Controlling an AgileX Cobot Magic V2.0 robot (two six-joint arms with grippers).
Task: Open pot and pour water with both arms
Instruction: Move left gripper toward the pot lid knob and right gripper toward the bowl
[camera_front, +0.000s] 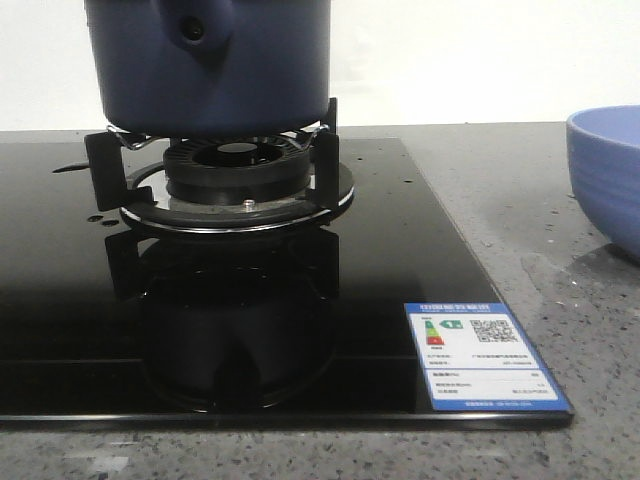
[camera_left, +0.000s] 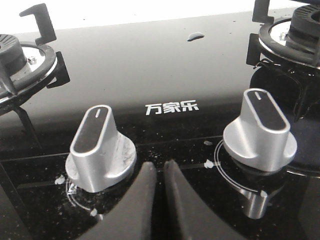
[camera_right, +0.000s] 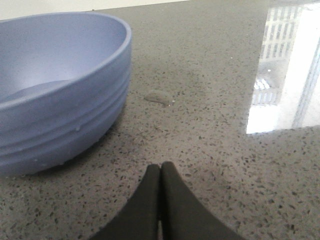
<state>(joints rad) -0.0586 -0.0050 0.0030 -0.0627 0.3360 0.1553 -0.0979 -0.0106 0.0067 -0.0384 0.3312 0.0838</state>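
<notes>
The dark navy-blue pot (camera_front: 208, 62) sits on the burner's black pot support (camera_front: 234, 170) at the top of the front view; its top and lid are cut off by the frame. A knob-like mount with a dark hole (camera_front: 192, 30) faces me. Neither gripper shows in the front view. My left gripper (camera_left: 159, 170) is shut and empty, low over the black glass hob between two silver control knobs (camera_left: 100, 147) (camera_left: 261, 131). My right gripper (camera_right: 161, 170) is shut and empty over the speckled counter, beside the lighter blue ribbed bowl (camera_right: 55, 85).
The black glass hob (camera_front: 60, 300) carries a blue-and-white energy label (camera_front: 485, 358) at its front right corner. The blue bowl (camera_front: 608, 175) stands on the grey stone counter (camera_front: 540, 210) to the right of the hob. A second burner (camera_left: 20, 60) shows in the left wrist view.
</notes>
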